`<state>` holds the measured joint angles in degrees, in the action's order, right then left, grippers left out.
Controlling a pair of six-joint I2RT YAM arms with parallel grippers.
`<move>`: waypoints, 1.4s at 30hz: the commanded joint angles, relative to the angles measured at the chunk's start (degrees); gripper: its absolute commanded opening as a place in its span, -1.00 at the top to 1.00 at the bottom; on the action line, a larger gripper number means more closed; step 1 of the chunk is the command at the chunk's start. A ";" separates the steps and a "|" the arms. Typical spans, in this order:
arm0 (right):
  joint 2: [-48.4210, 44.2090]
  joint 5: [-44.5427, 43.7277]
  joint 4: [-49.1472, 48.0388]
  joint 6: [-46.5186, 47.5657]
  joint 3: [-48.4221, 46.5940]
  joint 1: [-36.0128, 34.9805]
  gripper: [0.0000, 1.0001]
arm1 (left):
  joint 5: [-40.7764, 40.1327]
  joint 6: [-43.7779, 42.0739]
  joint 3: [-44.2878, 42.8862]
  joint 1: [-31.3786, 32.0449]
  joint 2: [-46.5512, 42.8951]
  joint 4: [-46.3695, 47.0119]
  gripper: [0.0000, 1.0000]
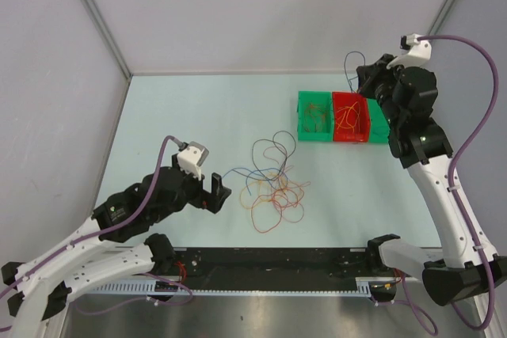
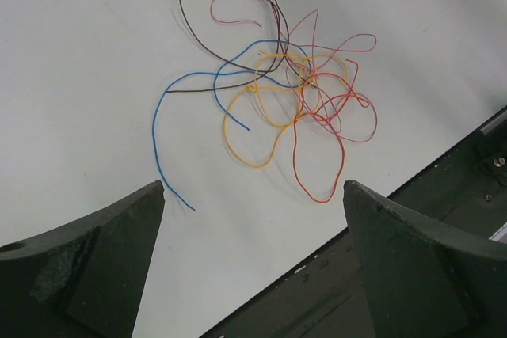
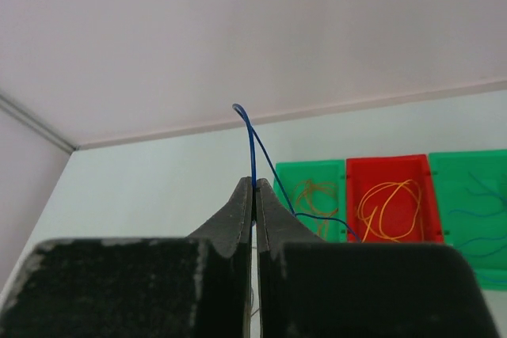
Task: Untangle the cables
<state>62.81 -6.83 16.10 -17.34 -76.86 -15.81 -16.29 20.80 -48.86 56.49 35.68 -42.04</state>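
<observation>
Now right gripper (image 3: 254, 184) clamping blue cable (image 3: 252, 140), upper right of top view; green bin (image 3: 467, 162) with blue wires lower right. And left gripper (image 2: 253, 189) spread wide, tangle (image 2: 293, 93) straight ahead.

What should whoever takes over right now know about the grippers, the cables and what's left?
Right gripper: shut on a blue cable, raised near the bins.
Left gripper: open and empty, well above the table, just left of the tangle.
Done: some cables are sorted, with brownish ones in the left green bin, orange in the red bin and blue in the right green bin.
Left: drop the held cable, probably into the right green bin. Then pull apart the tangle of orange, red, blue and dark brown.
</observation>
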 commanded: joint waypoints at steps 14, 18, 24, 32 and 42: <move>12.78 -10.22 2.89 7.50 -15.51 6.49 1.00 | -2.60 1.62 0.96 -0.24 -1.84 0.56 -1.00; 15.41 -10.40 2.89 6.98 -16.39 9.03 1.00 | -2.78 1.62 1.14 -0.15 -2.37 0.65 -0.99; 18.75 -8.99 2.97 5.92 -18.24 12.29 1.00 | -3.39 1.79 1.14 -0.15 -2.37 0.47 -1.00; 22.88 -5.48 0.17 5.57 -16.05 19.85 1.00 | -3.74 1.79 1.14 -0.15 -1.85 0.38 -1.00; 29.03 -0.99 -2.56 2.23 -15.07 24.16 1.00 | -4.27 1.97 1.14 -0.24 -1.05 0.38 -1.00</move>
<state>89.41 -10.00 17.08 -13.54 -92.12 8.19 -19.35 21.65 -47.68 56.49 34.13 -42.59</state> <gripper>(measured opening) 0.011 0.996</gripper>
